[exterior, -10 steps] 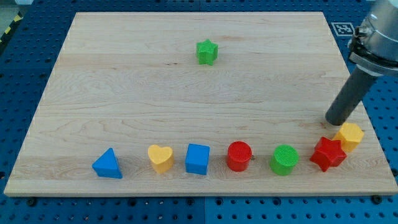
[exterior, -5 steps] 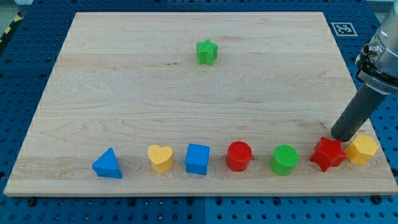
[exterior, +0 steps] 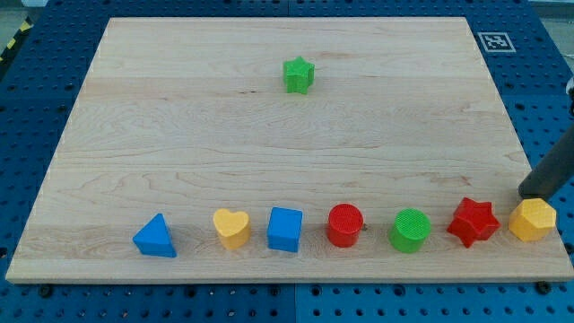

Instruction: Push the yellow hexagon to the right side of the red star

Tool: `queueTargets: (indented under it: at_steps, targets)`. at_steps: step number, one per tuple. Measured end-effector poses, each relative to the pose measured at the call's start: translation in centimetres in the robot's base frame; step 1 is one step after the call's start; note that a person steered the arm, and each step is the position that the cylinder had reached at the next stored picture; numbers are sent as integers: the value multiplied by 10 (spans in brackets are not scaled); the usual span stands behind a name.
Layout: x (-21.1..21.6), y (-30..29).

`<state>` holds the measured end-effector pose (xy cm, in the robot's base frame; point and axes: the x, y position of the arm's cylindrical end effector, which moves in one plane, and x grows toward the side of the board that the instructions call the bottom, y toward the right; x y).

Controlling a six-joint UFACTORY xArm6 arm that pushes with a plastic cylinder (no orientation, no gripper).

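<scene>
The yellow hexagon [exterior: 533,219] sits just below my tip [exterior: 531,194] in the view, touching it or very nearly so, at the view's far right near the board's edge. The red star [exterior: 473,222] lies down and to the view's left of my tip, just beside the hexagon with a narrow strip of wood showing between them.

My tool is a plain dark rod with nothing to open or close; it grips nothing and merely rests against the far side of the hexagon.

My judgement on progress: the hexagon stands on the right side of the star and roughly level with it, so the required placement appears met. Little or nothing remains beyond drawing the rod clear.

Further left of my tip, along the same lower row, stand the green cylinder [exterior: 411,230], red cylinder [exterior: 344,224], blue cube [exterior: 285,229], yellow heart [exterior: 231,227] and blue triangle [exterior: 155,237]. A green star [exterior: 298,74] sits alone, well up and left of my tip. All rest on the wooden board [exterior: 179,135].
</scene>
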<state>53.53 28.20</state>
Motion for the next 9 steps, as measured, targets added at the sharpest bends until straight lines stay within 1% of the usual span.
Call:
queueTargets:
  at_steps: [4,6,7,9]
  targets:
    - [14,24]
    - [16,24]
    - [17,16]
    - [15,-25]
